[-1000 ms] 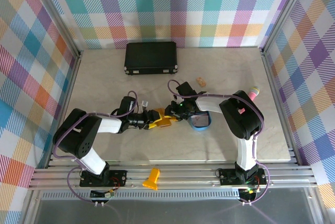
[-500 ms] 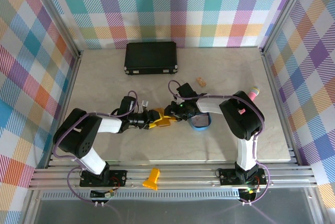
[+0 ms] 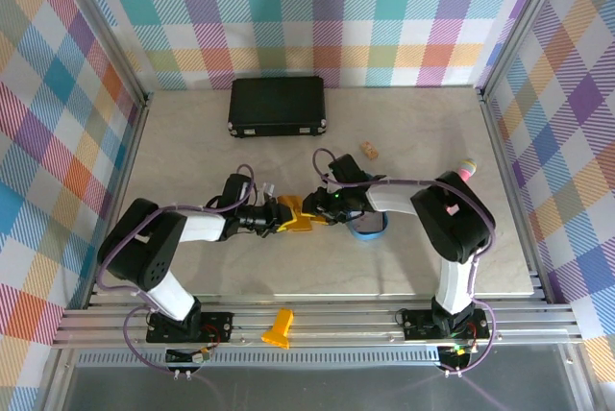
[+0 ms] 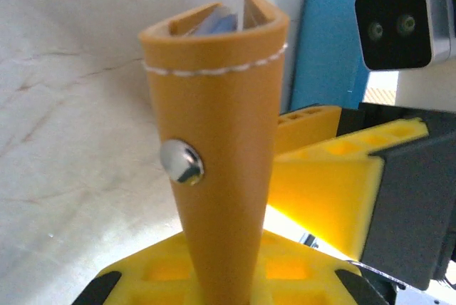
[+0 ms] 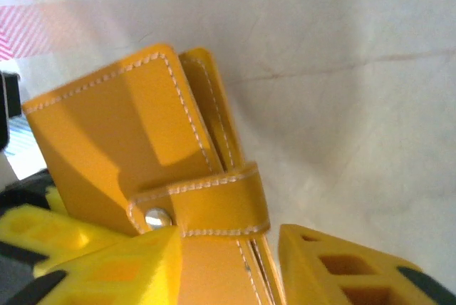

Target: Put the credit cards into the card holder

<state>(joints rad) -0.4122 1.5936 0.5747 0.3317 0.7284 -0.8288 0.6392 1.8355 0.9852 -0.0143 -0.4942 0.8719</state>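
The mustard-yellow card holder (image 3: 301, 216) is folded shut between the two grippers at mid-table. In the left wrist view the card holder (image 4: 214, 120) stands edge-on with its snap stud showing. My left gripper (image 4: 222, 280) is shut on its lower end. A pale blue-grey edge shows inside the fold. The credit cards are hidden. In the right wrist view the card holder (image 5: 121, 141) has its tab snapped across. My right gripper (image 5: 228, 248) is open astride it: one finger (image 5: 107, 262) lies by the stud, the other finger (image 5: 342, 266) stands clear. From above, the left gripper (image 3: 284, 213) faces the right gripper (image 3: 320, 209).
A blue oval tray (image 3: 368, 227) lies just right of the grippers, under the right arm. A large black case (image 3: 277, 106) sits at the back. A small tan piece (image 3: 368, 150) and a pink-tipped object (image 3: 465, 170) lie to the right. An orange part (image 3: 279, 327) rests on the front rail.
My left gripper has closed on the card holder and my right gripper has opened. Both grippers and the card holder have hardly shifted.
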